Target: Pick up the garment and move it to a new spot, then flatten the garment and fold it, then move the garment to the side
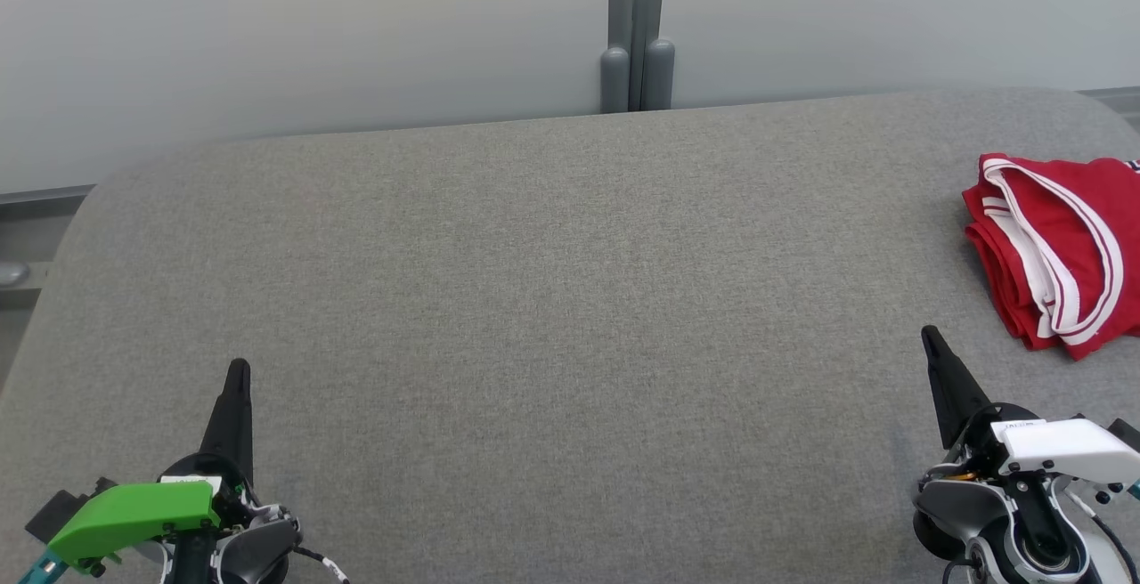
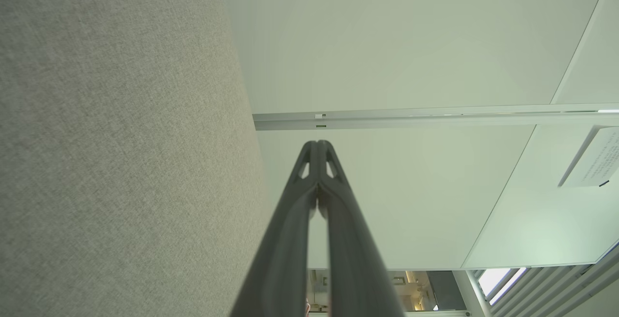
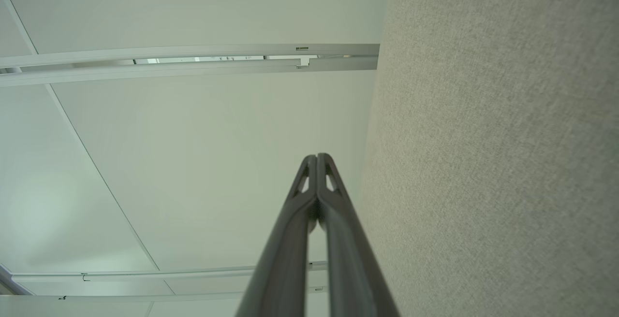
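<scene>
The garment [image 1: 1060, 250], red with white striped trim, lies folded in a compact stack at the far right of the grey fabric surface [image 1: 552, 299]. My left gripper [image 1: 238, 369] sits at the lower left, shut and holding nothing. My right gripper [image 1: 931, 335] sits at the lower right, also shut with nothing in it, a short way below and left of the garment. In the left wrist view the left gripper [image 2: 317, 143] has its tips pressed together beside the grey surface [image 2: 121, 143]. The right wrist view shows the right gripper [image 3: 316, 156] closed the same way.
A pale wall [image 1: 312, 32] runs behind the surface, with a grey vertical post [image 1: 637, 32] at its middle. The surface's rounded back corners drop off at left and right. Both wrist views look toward white wall panels [image 2: 411, 41].
</scene>
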